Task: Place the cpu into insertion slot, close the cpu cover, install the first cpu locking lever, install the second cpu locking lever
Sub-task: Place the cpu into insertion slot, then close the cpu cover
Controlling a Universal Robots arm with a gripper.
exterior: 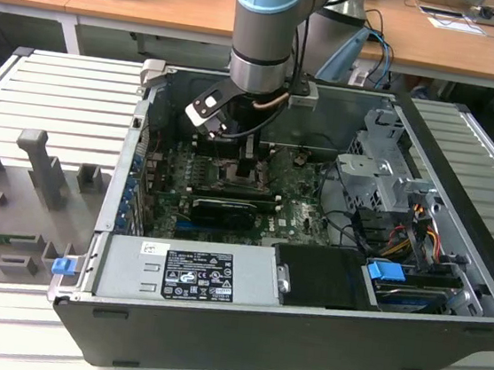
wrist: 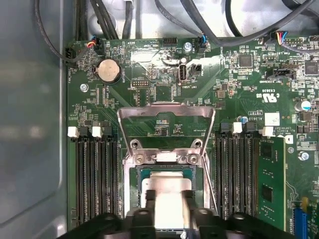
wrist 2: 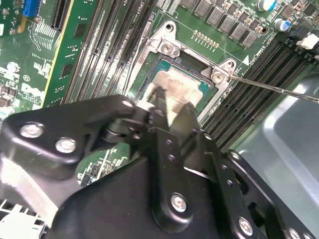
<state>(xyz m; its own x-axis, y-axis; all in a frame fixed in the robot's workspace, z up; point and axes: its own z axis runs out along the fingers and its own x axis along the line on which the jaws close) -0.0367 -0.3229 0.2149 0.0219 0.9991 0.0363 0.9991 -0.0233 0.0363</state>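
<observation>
CPU (wrist: 167,183), a small flat square chip with a pale silvery metal top, sits in the square, metal-rimmed insertion slot (wrist: 128,172) on the green motherboard (wrist: 149,74). The black two-finger gripper (wrist: 168,196) is closing around it, fingers still apart. The thin silvery metal-frame CPU cover (wrist: 166,107) lies swung open, hinged at the slot's edge.

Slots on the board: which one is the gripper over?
The square, metal-rimmed insertion slot, where the pale cpu shows under the gripper; the long black memory slots flank it.
</observation>
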